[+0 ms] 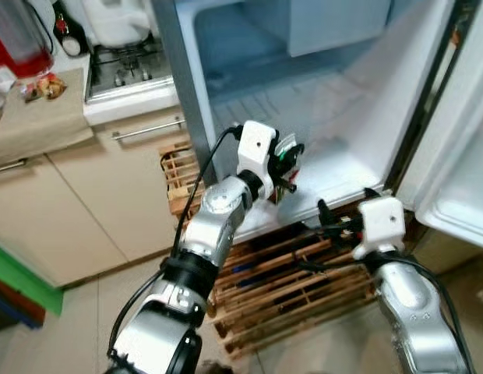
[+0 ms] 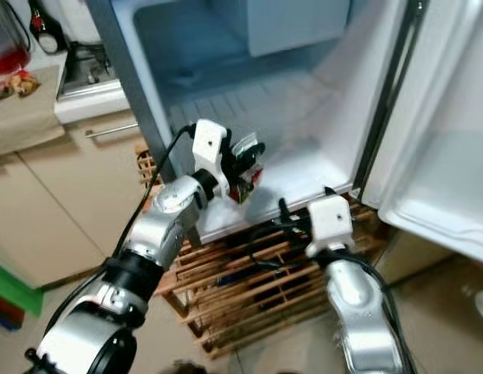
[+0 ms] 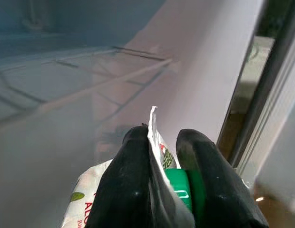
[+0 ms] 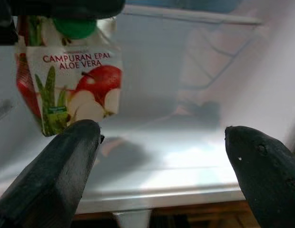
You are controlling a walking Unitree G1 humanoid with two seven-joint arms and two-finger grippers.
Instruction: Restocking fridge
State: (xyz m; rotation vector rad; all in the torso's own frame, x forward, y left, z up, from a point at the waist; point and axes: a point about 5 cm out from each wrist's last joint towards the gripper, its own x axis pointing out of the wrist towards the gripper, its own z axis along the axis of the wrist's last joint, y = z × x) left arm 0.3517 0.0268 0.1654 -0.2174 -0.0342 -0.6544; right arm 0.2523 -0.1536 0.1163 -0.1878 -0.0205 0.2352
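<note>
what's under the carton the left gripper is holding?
The carton hangs in the left gripper, clear of the bare white fridge floor, where only its shadow lies. The open right gripper waits beside it, not under it.

the small white drink carton [image 4: 66,80] carries red apples, green aloe leaves and red lettering, and has a green screw cap [image 4: 74,27]. the two-fingered left gripper [image 3: 166,166] pinching it has black fingers on a white block and a silver arm; the two-fingered right gripper [image 4: 162,156] is coloured alike. the open fridge interior [image 1: 319,117] is pale white-blue. the slatted wooden pallet [image 1: 304,280] is light brown, the kitchen cabinet fronts [image 1: 78,210] beige.
</note>
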